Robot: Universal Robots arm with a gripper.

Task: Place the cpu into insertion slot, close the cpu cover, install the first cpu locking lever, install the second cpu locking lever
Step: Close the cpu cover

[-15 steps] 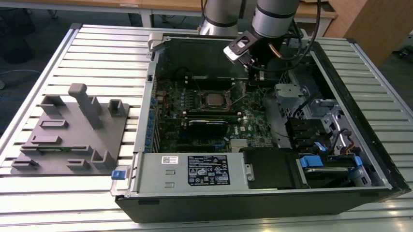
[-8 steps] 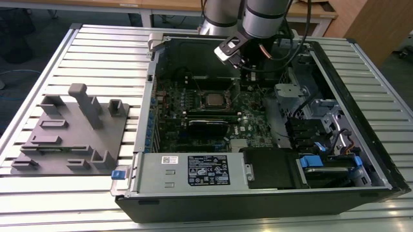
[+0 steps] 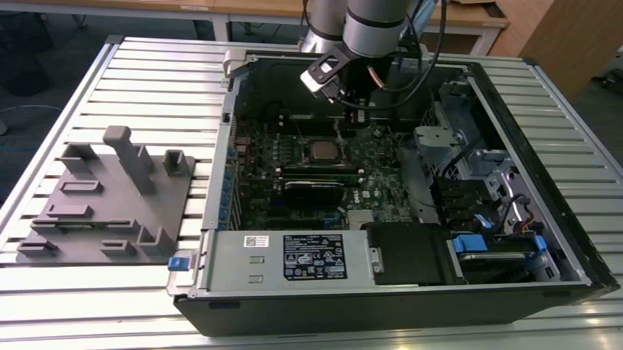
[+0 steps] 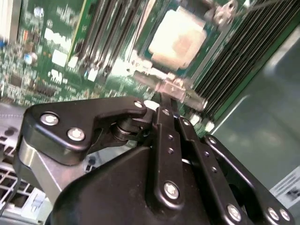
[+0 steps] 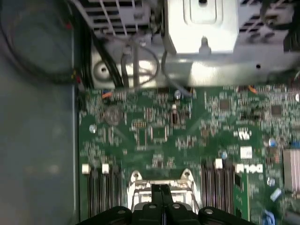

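The cpu (image 3: 322,151) lies flat in the insertion slot (image 3: 322,162) on the green board, its pale face (image 4: 178,37) bare beside the open cpu cover (image 4: 174,87). The cover's metal frame appears to stand raised on the chip's drive-bay side. My gripper (image 3: 357,115) hangs over the board just beside the slot, toward the drive bays. In both wrist views its black fingers (image 4: 164,117) are pressed together with nothing seen between them, and the gripper (image 5: 161,189) has its tips just above the cover's edge tab. I cannot tell whether they touch it.
The open computer case (image 3: 574,240) lies on a slatted table. A white-labelled power supply box (image 3: 292,255) fills its front, drive bays (image 3: 467,175) the exterior view's right. Long black memory slots (image 4: 108,33) flank the socket. A grey fixture block (image 3: 107,197) stands at the exterior view's left.
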